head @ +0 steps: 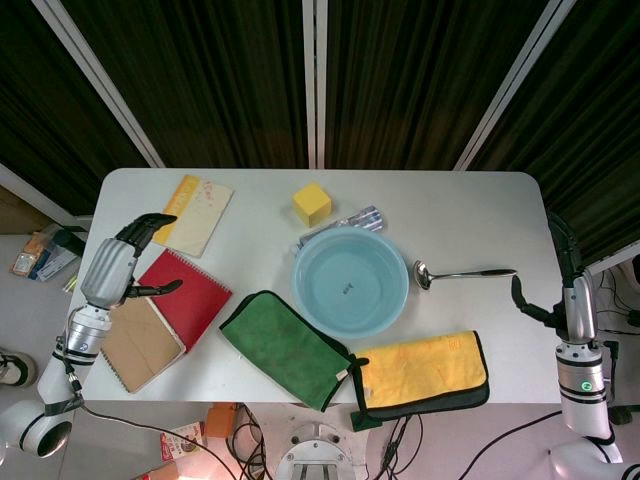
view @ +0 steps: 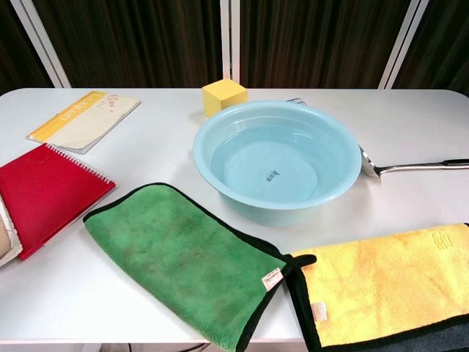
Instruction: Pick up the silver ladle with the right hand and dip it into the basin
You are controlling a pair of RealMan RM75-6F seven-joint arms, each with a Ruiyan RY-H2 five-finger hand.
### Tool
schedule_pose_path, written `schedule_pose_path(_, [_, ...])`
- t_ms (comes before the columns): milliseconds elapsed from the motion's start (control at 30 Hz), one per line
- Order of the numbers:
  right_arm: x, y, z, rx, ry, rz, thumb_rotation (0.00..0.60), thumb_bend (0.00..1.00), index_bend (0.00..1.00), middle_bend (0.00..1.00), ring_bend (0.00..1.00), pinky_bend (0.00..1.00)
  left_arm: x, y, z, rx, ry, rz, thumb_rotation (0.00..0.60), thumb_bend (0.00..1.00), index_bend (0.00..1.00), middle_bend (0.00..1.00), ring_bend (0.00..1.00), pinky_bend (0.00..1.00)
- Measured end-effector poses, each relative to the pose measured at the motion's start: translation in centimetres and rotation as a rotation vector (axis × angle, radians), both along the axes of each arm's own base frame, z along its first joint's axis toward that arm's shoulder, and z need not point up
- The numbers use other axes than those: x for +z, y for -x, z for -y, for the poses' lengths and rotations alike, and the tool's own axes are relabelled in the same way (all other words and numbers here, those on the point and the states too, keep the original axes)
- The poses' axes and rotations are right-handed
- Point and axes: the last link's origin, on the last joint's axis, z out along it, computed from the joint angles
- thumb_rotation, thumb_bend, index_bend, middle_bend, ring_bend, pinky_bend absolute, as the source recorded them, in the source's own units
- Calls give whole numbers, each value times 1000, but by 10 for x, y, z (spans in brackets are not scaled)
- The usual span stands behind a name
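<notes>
Head view: the ladle [head: 462, 272] lies on the surface at the basin's [head: 350, 281] 3 o'clock, handle pointing toward 3, nearest the empty, loosely curled right robot hand [head: 535, 305] at its 4 o'clock

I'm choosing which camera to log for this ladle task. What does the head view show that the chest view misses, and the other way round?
Only the head view shows both hands: the left hand over the red notebook, the right hand off the table's right edge, empty. It also shows the brown notebook.

Only the chest view shows the blue basin from the side, with its outer wall.

Both show the basin, silver ladle to its right, yellow block, green cloth, yellow cloth and yellow booklet.
</notes>
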Motion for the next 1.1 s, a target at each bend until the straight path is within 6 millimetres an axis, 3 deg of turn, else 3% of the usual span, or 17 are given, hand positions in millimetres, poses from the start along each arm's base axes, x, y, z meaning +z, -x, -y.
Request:
schedule_pose_path(600, [-3, 12, 6, -75, -14, -95, 600, 434, 0, 1, 0, 0, -1, 5, 3, 20, 11, -94, 600, 87, 175, 187, 153, 268])
schedule_pose_path(767, [-9, 21, 12, -168, -70, -273, 600, 455, 55, 0, 0, 0, 3, 8, 8, 32, -9, -140, 600, 62, 176, 187, 148, 260])
schedule_pose_path(1100, [-34, 42, 26, -374, -263, -778, 600, 438, 4, 0, 0, 0, 8, 19, 17, 89, -26, -210, 600, 30, 175, 187, 143, 248])
